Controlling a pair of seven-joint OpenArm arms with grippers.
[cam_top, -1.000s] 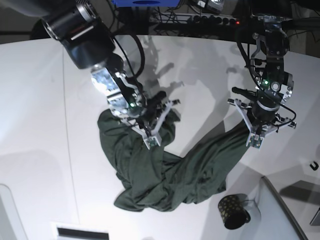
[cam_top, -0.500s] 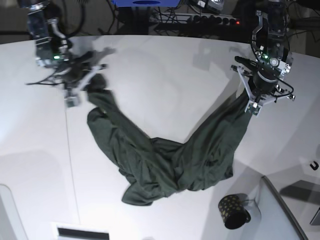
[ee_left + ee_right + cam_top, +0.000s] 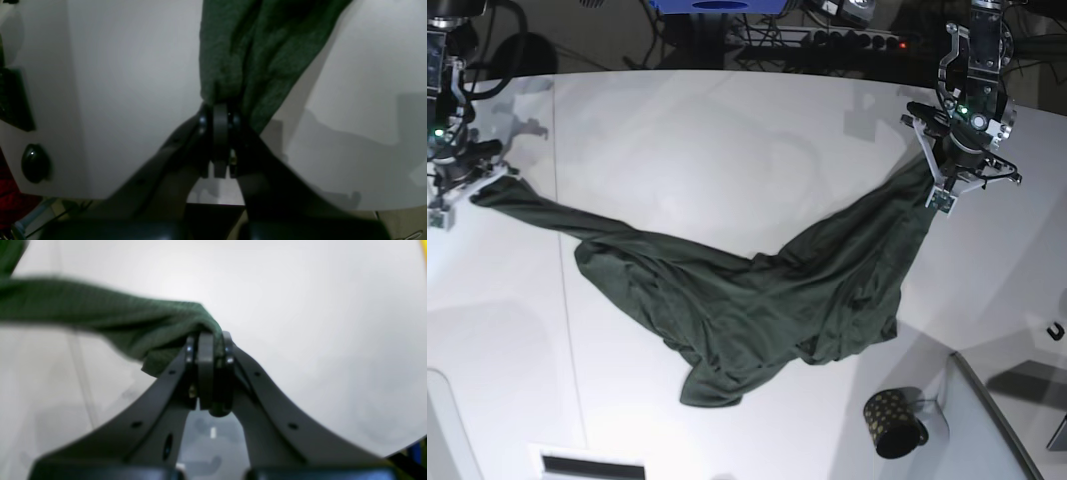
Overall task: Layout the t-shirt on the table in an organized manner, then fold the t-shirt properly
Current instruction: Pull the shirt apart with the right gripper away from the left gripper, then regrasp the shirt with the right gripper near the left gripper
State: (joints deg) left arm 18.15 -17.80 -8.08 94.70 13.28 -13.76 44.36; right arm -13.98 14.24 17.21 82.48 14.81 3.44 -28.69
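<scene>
The dark green t-shirt (image 3: 757,300) lies stretched across the white table (image 3: 727,140), sagging in a wide V with a bunched fold at its lower middle. My left gripper (image 3: 939,198) is at the right in the base view, shut on one end of the cloth. In the left wrist view the left gripper (image 3: 218,111) pinches the t-shirt (image 3: 253,50), which hangs away from it. My right gripper (image 3: 442,213) is at the far left edge, shut on the other end. The right wrist view shows the right gripper (image 3: 208,340) clamping the t-shirt (image 3: 133,320).
A dark gold-dotted mug (image 3: 892,422) stands near the front right, just below the shirt's lower edge. Next to it is a grey tray-like panel (image 3: 992,430). A thin dark seam (image 3: 567,340) runs down the table at the left. Cables and a power strip (image 3: 857,40) lie behind the table.
My right gripper has swept from the table's middle out to the far left edge, dragging its end of the t-shirt. The left gripper came down and moved toward the back. The cloth is now spread wide.
</scene>
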